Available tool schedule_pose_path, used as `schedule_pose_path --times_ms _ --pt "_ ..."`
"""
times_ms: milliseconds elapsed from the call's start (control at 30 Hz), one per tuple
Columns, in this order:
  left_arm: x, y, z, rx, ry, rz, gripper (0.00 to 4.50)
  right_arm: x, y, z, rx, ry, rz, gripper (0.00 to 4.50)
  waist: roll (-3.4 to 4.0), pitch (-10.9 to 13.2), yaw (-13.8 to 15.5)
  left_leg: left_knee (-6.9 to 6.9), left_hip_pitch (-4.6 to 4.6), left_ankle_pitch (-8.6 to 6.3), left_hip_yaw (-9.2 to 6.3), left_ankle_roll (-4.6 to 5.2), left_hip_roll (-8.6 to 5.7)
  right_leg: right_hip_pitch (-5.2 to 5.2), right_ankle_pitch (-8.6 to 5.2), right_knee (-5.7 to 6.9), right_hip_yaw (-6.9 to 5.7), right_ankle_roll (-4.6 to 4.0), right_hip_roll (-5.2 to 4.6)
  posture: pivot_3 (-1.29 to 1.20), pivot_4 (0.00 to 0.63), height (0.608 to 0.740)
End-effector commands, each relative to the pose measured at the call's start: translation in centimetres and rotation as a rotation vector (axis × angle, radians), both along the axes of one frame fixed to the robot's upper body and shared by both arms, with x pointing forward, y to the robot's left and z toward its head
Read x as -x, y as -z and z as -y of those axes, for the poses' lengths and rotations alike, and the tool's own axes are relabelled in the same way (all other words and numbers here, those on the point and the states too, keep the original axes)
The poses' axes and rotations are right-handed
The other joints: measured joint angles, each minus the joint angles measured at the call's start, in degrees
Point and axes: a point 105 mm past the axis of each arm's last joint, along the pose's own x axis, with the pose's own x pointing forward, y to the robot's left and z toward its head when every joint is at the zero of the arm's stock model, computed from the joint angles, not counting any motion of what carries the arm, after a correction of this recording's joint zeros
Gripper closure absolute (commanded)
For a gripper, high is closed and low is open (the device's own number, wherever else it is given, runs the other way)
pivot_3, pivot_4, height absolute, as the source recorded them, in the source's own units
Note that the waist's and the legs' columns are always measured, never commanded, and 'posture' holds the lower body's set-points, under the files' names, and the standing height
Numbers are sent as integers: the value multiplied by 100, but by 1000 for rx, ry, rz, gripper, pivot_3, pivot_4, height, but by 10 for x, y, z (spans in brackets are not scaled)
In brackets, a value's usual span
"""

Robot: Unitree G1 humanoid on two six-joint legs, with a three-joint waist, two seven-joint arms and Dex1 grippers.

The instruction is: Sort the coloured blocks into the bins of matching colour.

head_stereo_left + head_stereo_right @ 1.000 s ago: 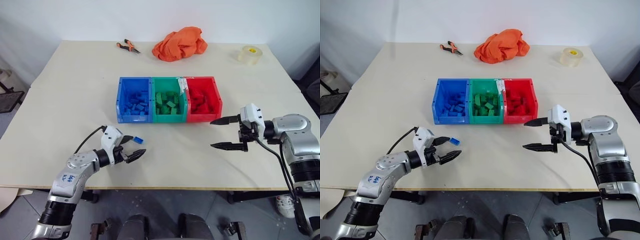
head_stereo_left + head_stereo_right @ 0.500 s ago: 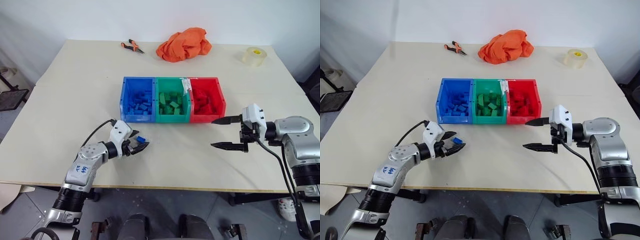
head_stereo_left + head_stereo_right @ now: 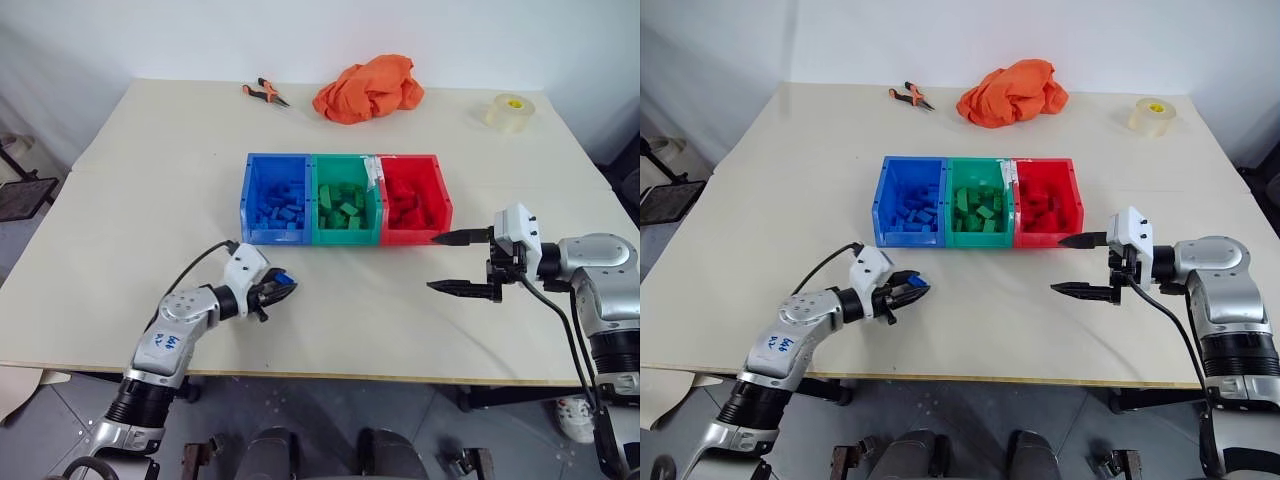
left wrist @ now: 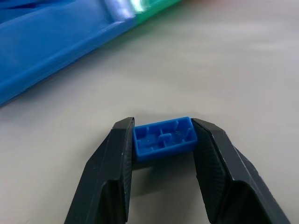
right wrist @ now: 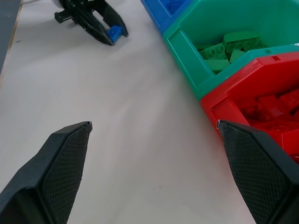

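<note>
Left pincer (image 4: 162, 140) clamped on small blue studded plastic brick (image 4: 163, 139) at tabletop (image 3: 150, 180); right pincer (image 3: 462, 262) apart, idle. Next: lift, carry to blue plastic bin (image 3: 248, 190).

Orange cloth (image 3: 366, 88), pliers (image 3: 263, 93), clear tape roll (image 3: 510, 110) along table's (image 3: 140, 200) far edge.

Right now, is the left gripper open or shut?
Shut on the blue block. In the left wrist view both fingers of the left gripper press the block's ends, just above the table.
</note>
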Motion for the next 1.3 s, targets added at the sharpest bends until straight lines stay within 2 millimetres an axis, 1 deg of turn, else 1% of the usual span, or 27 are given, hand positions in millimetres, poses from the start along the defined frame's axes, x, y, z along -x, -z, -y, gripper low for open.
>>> schedule_pose_path --times_ms 33,100,167,233,300,400,467,533,700,800,833,900,933,1000,1067,1167,1300 --pt "-13 -66 19 65 -12 218 2999 3 -16 7 -19 30 74 0 -8 5 27 5 -6 1 -9 1 0 0 1 0 -4 1 1 0 150 740" --pt "-23 -86 18 85 -58 279 2999 4 -16 8 -27 43 81 0 -9 5 16 7 -10 1 -8 2 -1 0 2 -2 -2 4 1 0 150 740" --pt "-44 -106 11 86 -132 353 2999 5 -14 9 -36 56 84 0 -9 5 4 2 -3 1 -4 2 -2 2 3 -3 -1 5 2 0 150 740" --pt "-61 -118 6 81 -183 396 2999 7 -12 9 -41 65 86 0 -9 5 5 0 2 2 -5 2 -1 4 2 -1 -4 5 8 0 150 740" --pt "-75 -118 2 56 -219 406 2260 7 -11 9 -47 73 87 0 -8 4 -18 -2 2 3 6 0 -2 3 3 -6 -2 5 9 0 150 740" --pt "-95 -120 -2 35 -268 408 1337 9 -11 10 -54 89 94 0 -9 5 -6 -4 2 3 9 0 -1 -1 3 -4 -4 5 12 0 150 740" --pt "-100 -125 0 43 -266 415 711 10 -10 11 -56 97 95 0 -13 7 -3 -4 0 4 8 1 -2 -2 3 -4 -4 6 11 0 150 740" --pt "-101 -127 4 38 -239 430 33 11 -10 12 -56 103 94 0 -17 9 6 -3 -3 4 8 1 -2 -4 4 -4 -3 7 10 0 150 740" --pt "-100 -126 6 47 -218 423 9 11 -9 13 -56 110 93 0 -18 10 2 -2 -4 5 4 2 -5 -3 6 -3 -2 11 8 0 150 740" --pt "-84 -126 12 81 -111 406 9 11 -10 13 -53 102 95 0 -18 10 -6 -2 -3 5 5 2 -3 -3 6 -3 -3 11 11 0 150 740" --pt "-76 -127 11 113 -69 386 9 11 -10 13 -53 101 95 0 -18 10 -8 -2 -3 5 5 2 -3 -3 6 -3 -2 11 10 0 150 740" --pt "-55 -126 8 133 34 375 9 10 -12 13 -52 97 95 0 -18 10 -23 -2 -3 5 5 2 -1 -4 6 -2 -1 11 10 0 150 740" --pt "-39 -121 2 130 97 361 9 9 -12 15 -49 95 95 0 -17 9 -52 -3 -3 5 5 2 1 -6 6 -1 -1 11 11 0 150 740" --pt "-9 -105 -24 86 168 303 9 8 -14 20 -40 96 91 0 -15 8 -156 -8 0 6 8 -2 7 -9 5 0 2 10 15 0 150 740" --pt "10 -95 -48 58 186 243 9 7 -14 27 -34 106 78 0 -12 8 -173 -14 6 8 9 -6 12 -12 2 3 3 4 17 0 150 740" --pt "26 -91 -81 55 162 188 9 5 -13 39 -32 129 58 0 -15 10 -144 -8 2 9 8 -8 14 -11 0 -1 1 0 16 0 150 740" --pt "40 -84 -119 48 112 134 9 2 -8 54 -23 162 32 0 -13 10 -93 -6 0 6 -5 -3 5 -5 0 -1 0 0 2 0 150 740"
